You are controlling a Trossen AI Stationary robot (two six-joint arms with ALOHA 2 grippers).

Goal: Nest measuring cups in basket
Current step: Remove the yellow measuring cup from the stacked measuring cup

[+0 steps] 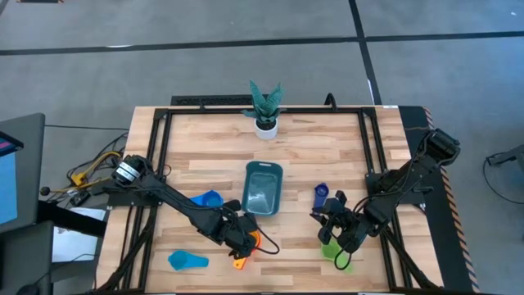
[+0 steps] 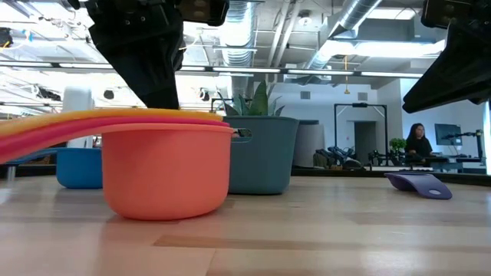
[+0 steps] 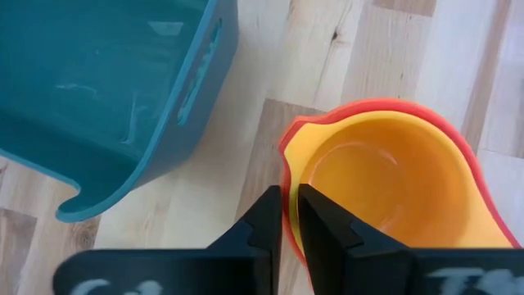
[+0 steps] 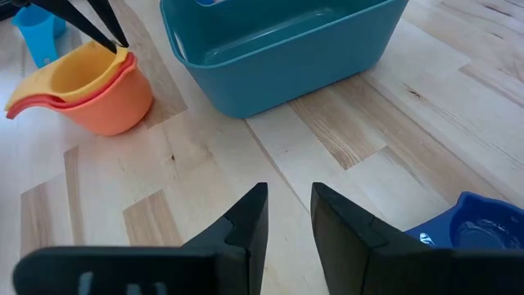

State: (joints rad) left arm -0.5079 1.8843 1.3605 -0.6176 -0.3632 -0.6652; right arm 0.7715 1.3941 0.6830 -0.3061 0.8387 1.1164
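Note:
An orange, red and yellow measuring cup sit nested (image 1: 245,242) (image 2: 165,172) near the table's near edge, the orange base on the wood. My left gripper (image 3: 288,195) (image 1: 244,233) is shut on their rim. The teal basket (image 1: 263,188) (image 3: 106,90) (image 4: 278,49) stands just beyond them. A blue cup (image 1: 209,199) and a light blue cup (image 1: 188,260) lie on the left. My right gripper (image 4: 288,197) (image 1: 330,223) hovers open between the dark blue cup (image 1: 322,194) (image 4: 475,229) and the green cup (image 1: 336,254), touching nothing. My left gripper pinches the rim of the nested cups (image 3: 288,176) on the side away from the handles, one finger (image 3: 323,225) inside the yellow cup and one (image 3: 266,221) outside the stack. The fingers come down from above. The stack stands upright with its orange base (image 2: 165,215) on the table.
A small white pot with a green plant (image 1: 265,111) stands at the far edge, behind the basket. A black frame runs around the tabletop (image 1: 360,147). Bare wood lies between the basket and the right gripper. A person sits far off in the room (image 2: 418,142).

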